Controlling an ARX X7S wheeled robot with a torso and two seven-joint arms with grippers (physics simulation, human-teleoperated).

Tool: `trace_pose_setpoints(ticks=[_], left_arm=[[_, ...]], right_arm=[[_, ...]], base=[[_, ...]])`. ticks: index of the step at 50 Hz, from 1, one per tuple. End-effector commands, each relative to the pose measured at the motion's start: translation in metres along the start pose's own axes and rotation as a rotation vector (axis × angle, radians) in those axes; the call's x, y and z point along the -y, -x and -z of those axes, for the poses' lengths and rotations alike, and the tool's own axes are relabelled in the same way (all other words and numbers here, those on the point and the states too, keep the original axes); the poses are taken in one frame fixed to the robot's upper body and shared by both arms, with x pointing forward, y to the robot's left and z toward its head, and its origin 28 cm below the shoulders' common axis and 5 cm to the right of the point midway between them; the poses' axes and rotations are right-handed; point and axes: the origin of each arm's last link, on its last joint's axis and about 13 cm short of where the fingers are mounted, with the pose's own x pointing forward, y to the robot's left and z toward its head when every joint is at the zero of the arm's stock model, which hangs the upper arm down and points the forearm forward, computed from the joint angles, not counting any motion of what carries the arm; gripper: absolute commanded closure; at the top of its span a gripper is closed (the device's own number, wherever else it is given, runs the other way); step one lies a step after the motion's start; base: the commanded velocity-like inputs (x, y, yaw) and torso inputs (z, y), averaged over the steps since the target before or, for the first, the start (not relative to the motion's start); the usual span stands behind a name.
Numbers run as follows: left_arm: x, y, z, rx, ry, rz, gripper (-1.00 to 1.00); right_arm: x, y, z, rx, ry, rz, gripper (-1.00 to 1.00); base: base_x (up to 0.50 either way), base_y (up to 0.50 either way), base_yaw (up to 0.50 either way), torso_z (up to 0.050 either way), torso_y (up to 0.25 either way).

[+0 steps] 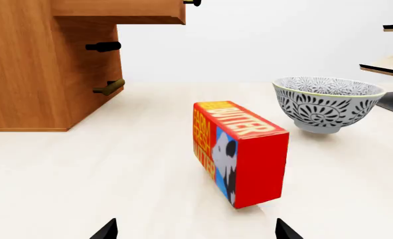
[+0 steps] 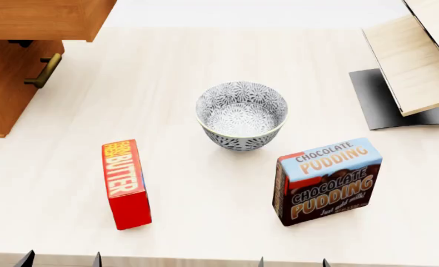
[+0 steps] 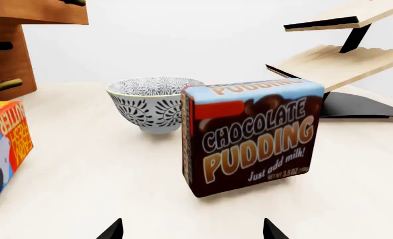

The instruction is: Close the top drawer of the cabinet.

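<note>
The orange-brown cabinet (image 2: 4,94) stands at the table's far left. Its top drawer (image 2: 41,19) is pulled out and overhangs the table; it also shows in the left wrist view (image 1: 120,11) with the tip of its brass handle (image 1: 192,3). The lower drawer's brass handle (image 2: 44,70) sits below it. My left gripper (image 2: 60,260) is open and empty at the table's near edge, in front of the butter box; its fingertips (image 1: 105,230) barely show. My right gripper (image 2: 293,262) is open and empty at the near edge, in front of the pudding box.
A red butter box (image 2: 125,183) lies at front left, a patterned bowl (image 2: 242,115) in the middle, a chocolate pudding box (image 2: 327,179) at front right. A pale wooden slanted rack (image 2: 416,61) on a black base stands at the far right.
</note>
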Motion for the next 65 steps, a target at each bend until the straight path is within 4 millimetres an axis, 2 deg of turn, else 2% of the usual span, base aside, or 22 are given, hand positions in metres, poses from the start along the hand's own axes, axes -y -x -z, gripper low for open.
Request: trace_pose_setpoints(ticks=[1, 21, 65], left_arm=[[-0.0001, -0.0008, 0.0003, 0.0, 0.0, 0.0, -1.0], [0.0008, -0.0043, 0.0066, -0.027, -0.001, -0.007, -1.0], [-0.0019, -0.0025, 0.0001, -0.003, 0.015, 0.008, -1.0]], right_arm=[[-0.0003, -0.0007, 0.0001, -0.001, 0.0, 0.0, -1.0], [-0.001, -0.0048, 0.0046, -0.025, 0.017, 0.02, -1.0], [-0.0023, -0.0087, 0.0069, -0.045, 0.036, 0.033, -1.0]], base=[[0.0, 0.0, 0.0, 0.0, 0.0], [0.0, 0.0, 0.0, 0.001, 0.0], [0.0, 0.0, 0.0, 0.05, 0.0]])
